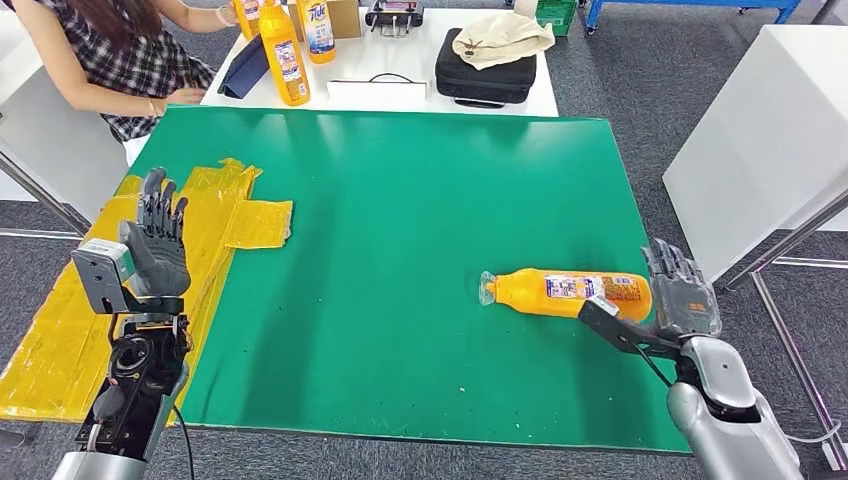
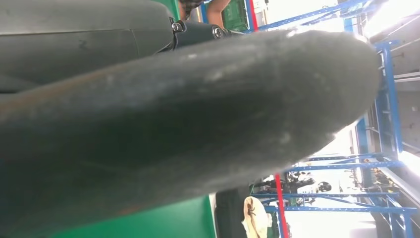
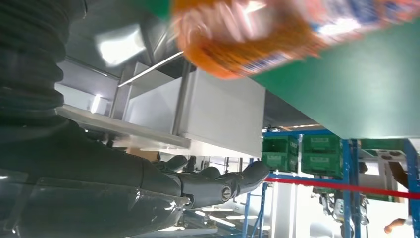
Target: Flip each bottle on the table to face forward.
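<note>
In the head view, the left hand (image 1: 157, 240) stands raised at about nine o'clock over the yellow plastic sheet (image 1: 225, 215) on the left side of the green table mat (image 1: 400, 200); its fingers point up and apart, released, grasping nothing. In the left wrist view its thick grey thumb (image 2: 198, 124) sits close to the lens, blurred. At eleven o'clock a person (image 1: 120, 50) sits with a hand on the white table (image 1: 400, 70), where upright orange bottles (image 1: 284, 52) stand; a black case (image 1: 485, 72) with a cloth (image 1: 502, 38) on it lies toward twelve o'clock. At about four o'clock an orange bottle (image 1: 565, 292) lies on its side on the mat, cap toward nine o'clock, label facing up. The right hand (image 1: 680, 290) is just beside the bottle's base, fingers extended and apart, holding nothing; whether it touches the bottle I cannot tell. The right wrist view shows the bottle (image 3: 257, 34) blurred and the fingers (image 3: 223, 183) stretched out free.
</note>
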`<state>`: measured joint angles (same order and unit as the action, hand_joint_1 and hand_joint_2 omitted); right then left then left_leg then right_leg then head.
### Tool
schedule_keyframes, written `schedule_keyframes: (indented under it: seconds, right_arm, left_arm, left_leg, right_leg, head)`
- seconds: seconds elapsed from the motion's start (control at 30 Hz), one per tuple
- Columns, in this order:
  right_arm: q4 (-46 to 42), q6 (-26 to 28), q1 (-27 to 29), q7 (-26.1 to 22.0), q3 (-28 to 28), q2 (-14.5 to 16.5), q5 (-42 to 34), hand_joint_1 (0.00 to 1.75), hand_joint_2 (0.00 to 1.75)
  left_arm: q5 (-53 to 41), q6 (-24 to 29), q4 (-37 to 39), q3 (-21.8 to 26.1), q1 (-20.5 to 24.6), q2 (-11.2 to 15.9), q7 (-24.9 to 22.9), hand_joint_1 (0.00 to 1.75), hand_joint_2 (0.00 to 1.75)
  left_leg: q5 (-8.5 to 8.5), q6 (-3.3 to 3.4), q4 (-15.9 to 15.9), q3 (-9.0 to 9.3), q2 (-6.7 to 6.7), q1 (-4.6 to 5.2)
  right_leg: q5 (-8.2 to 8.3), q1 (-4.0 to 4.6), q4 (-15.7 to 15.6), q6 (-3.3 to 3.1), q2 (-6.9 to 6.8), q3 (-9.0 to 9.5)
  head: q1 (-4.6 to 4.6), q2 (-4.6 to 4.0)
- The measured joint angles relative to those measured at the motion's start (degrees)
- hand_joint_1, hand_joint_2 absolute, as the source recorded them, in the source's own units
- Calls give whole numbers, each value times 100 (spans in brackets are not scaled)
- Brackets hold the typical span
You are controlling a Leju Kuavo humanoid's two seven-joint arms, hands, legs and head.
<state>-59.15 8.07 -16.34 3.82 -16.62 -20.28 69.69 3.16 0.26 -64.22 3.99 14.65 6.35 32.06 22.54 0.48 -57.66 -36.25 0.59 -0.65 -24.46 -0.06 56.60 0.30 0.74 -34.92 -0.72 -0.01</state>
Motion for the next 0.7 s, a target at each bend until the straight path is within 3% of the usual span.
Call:
schedule_keyframes:
  seconds: [0.33, 0.7]
  right_arm:
    - [731, -46, -566, 9, -391, 423, 40, 0, 175]
    - [1908, -1740, -981, -67, -735, 626, -352, 0, 175]
  left_arm:
    - [44, 14, 4, -2, 0, -15, -32, 0, 0]
    - [229, 111, 117, -65, 195, -25, -78, 0, 0]
  left_leg:
    - [0, 0, 0, -3, 2, 1]
    - [8, 1, 0, 60, -10, 0]
  right_leg:
    - [0, -1, 0, 0, -1, -1]
    - [-4, 1, -8, 0, 13, 39]
  head:
    - [1, 0]
    - [2, -1]
